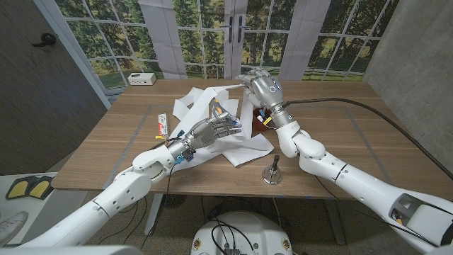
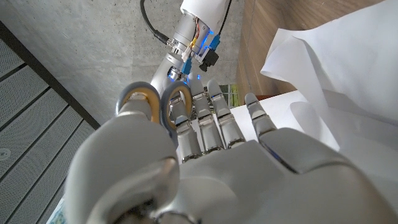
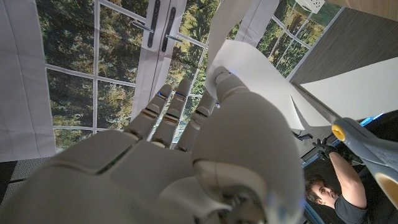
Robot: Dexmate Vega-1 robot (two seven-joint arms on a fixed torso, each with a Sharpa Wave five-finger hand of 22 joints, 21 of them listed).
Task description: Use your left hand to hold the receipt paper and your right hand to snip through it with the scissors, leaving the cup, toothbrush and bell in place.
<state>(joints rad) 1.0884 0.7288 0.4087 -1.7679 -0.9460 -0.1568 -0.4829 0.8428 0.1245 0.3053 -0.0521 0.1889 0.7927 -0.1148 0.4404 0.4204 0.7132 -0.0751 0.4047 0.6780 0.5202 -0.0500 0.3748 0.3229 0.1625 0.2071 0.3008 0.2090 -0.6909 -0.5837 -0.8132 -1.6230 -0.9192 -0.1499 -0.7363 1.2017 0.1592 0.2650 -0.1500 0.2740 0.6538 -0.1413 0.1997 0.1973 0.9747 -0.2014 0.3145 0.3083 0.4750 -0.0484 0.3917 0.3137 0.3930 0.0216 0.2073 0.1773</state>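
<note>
1. Above the far middle of the brown wooden table, my right hand is raised. Its fingertips pinch a strip of the thin white receipt paper, which curls over them in the right wrist view.
2. Nearer me, my left hand is held above the crumpled heap of that paper. It grips the grey-and-yellow-handled metal scissors, loops up by my fingers. That is the reverse of the roles the task names.
3. I judge the paper light, limp and easily torn. It will fold away from the blades unless kept taut, so the hold belongs close beside the cut line.
4. I judge the scissors stiff and smooth, best worked through their loops; their blades point towards the lifted strip.
5. Just beside the paper's near edge stands the small metal bell, apart from both hands.
</note>
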